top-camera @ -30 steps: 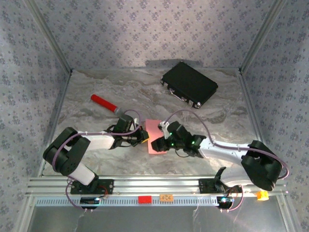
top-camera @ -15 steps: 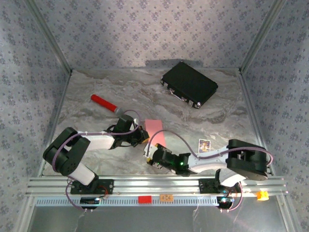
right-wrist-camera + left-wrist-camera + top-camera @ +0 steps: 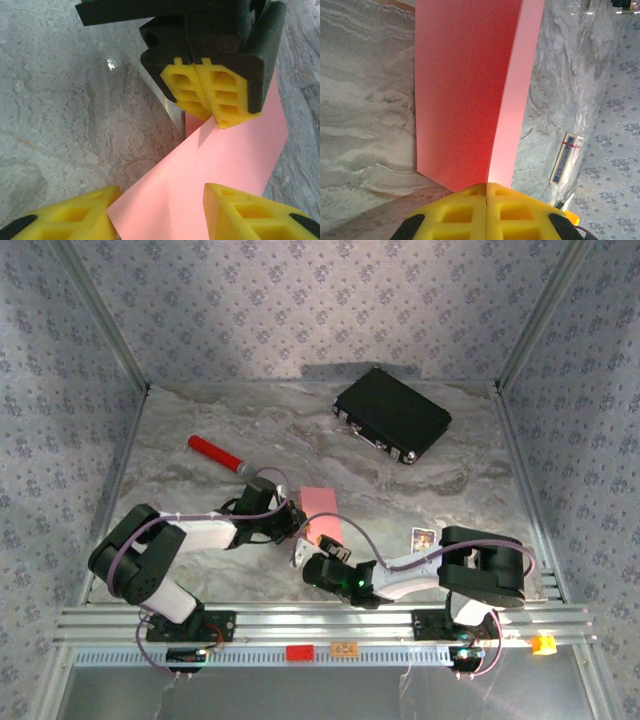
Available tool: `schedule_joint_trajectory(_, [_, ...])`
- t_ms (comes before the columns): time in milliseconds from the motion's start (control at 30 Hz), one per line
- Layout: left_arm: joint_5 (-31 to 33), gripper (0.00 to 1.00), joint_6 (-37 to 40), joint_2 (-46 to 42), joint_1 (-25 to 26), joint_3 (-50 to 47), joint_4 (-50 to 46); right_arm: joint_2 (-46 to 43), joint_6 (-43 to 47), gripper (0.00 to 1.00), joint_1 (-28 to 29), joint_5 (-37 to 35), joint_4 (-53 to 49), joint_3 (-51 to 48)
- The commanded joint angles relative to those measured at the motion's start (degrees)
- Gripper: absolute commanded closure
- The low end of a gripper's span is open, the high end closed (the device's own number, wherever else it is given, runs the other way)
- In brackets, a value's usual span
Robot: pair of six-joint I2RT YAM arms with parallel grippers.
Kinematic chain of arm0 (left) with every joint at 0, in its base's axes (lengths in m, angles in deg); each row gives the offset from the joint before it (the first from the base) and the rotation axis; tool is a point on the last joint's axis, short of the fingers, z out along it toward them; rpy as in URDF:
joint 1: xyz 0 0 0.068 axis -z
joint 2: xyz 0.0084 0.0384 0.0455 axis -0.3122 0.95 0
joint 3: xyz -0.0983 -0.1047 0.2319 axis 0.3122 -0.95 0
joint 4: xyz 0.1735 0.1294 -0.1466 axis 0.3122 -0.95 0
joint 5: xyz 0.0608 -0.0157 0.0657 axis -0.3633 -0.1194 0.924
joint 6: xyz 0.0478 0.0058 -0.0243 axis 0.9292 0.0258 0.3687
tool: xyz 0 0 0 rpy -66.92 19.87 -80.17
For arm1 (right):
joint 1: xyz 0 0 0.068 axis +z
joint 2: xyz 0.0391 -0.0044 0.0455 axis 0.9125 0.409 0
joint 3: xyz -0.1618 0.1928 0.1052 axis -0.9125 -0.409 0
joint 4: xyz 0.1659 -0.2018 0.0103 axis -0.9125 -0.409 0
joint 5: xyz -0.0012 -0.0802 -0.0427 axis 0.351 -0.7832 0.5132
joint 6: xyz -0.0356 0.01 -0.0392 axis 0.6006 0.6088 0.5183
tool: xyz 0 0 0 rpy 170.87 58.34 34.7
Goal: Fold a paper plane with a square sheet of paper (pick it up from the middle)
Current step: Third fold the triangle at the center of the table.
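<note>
Top external view: both my arms bend in toward the front-middle of the marble table (image 3: 200,420), with their tips close together over the pink paper.
Left gripper (image 3: 296,524): squeezed fully closed, yellow pads pressed flat against each other with one edge of the sheet nipped in the seam.
Right gripper (image 3: 160,215): wide open and gripping nothing. My two yellow fingers sit either side of the pink strip, and I honestly can't tell if either one touches it.
Square sheet of paper (image 3: 322,508): front-centre of the table, between my two grippers. It runs away from my left pads toward the back wall.
Paper shape: from the left wrist it looks folded or curled lengthwise, with a darker wide panel on the left and a paler narrow strip along the right. No pointed dart shape yet.
Paper height: the pinched end looks lifted a bit where my left pads hold it. I can't say how much of the rest lies flat.
Right wrist view: my left gripper hangs at the top, and the paper slopes down from it into the gap between my right fingers.
Small printed card (image 3: 422,538): flat on the table right of the paper, near my right arm.
Black case (image 3: 392,415): far back right, well apart from the paper.
Red cylinder (image 3: 212,451): back left, grey cap pointing toward my left arm.
</note>
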Motion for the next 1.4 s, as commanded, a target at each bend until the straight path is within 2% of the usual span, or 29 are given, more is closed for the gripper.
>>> schedule_joint_trajectory(0, [0.24, 0.95, 0.49, -1.4, 0.09, -0.17, -0.63, -1.21, -1.64, 0.57, 0.26, -1.53, 0.77, -1.0])
schedule_joint_trajectory(533, [0.74, 0.95, 0.78, -1.27, 0.25, -0.16, -1.17, -3.77, -2.64, 0.74, 0.19, 0.45, 3.1, -3.09])
schedule_joint_trajectory(900, [1.07, 0.92, 0.93, -1.23, 0.25, -0.16, -1.35, -3.78, -3.15, 0.91, 0.12, 1.02, 1.27, -2.46])
schedule_joint_trajectory(1033, [2.82, 0.83, 1.87, -2.98, 0.14, -0.07, -4.07, -4.71, -4.72, 0.94, -0.57, 3.08, 0.39, -2.38])
schedule_joint_trajectory(1133, [6.08, 0.62, 3.71, -5.88, 0.16, 0.65, -10.03, -6.31, -7.2, 0.95, -1.9, 6.66, -0.59, -2.38])
schedule_joint_trajectory(1200, [9.15, 0.5, 5.94, -8.52, 0.14, 1.68, -15.7, -7.95, -9.37, 0.95, -3.78, 11.47, -1.39, -2.38])
schedule_joint_trajectory(1267, [11.9, 0.43, 7.39, -11.1, 0.0, 2.46, -19.92, -9.1, -12.24, 0.95, -5.98, 16.46, -2.46, -2.13])
schedule_joint_trajectory(1367, [15.16, 0.37, 8.68, -14.93, -0.26, 2.92, -23.72, -9.84, -16.88, 0.95, -10.86, 26.56, -5.63, -0.33])
